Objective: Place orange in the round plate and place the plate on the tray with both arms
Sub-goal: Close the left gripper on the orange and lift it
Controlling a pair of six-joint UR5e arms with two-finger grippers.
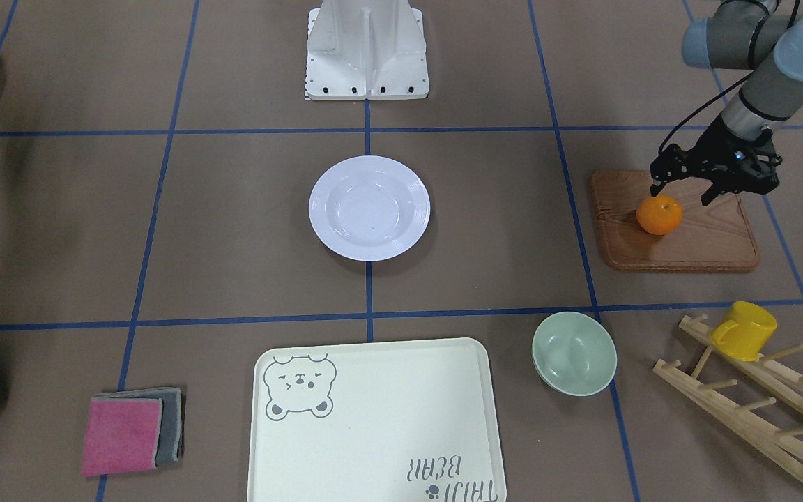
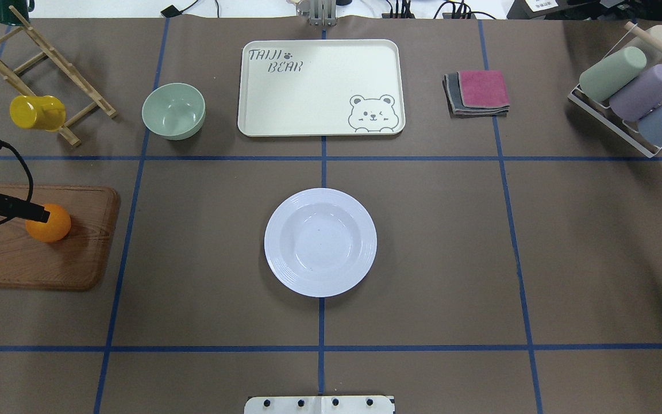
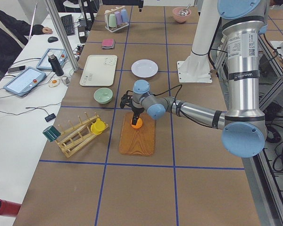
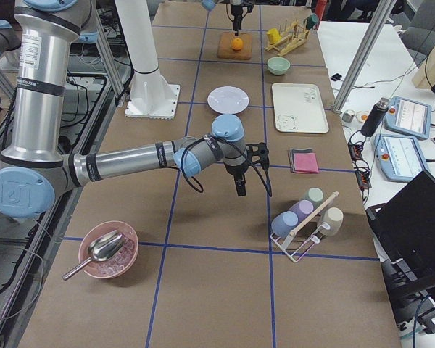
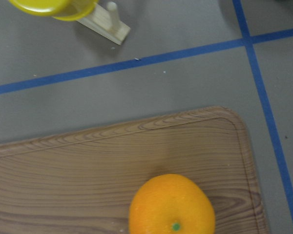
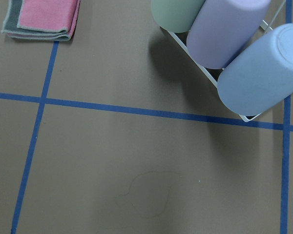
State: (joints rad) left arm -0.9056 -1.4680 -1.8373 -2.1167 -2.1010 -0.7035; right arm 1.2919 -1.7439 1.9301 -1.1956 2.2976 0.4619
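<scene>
Front view: the left pincer (image 1: pixel 682 194) hangs just above the orange (image 1: pixel 659 215), fingers apart. The orange sits on the board (image 1: pixel 715 240), far from the plate (image 1: pixel 369 208) and tray (image 1: pixel 387 418). This looks like the pick-up step; next the pincer should drop and squeeze.

Right side view: the right pincer (image 4: pixel 239 187) is apart.

Left wrist view: the orange's stem end faces up. It is round, with no long side.

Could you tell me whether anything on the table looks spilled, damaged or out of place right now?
Nothing stands out. The orange sits whole on the wooden board, the round plate and tray lie flat and empty, nothing spilled.
</scene>
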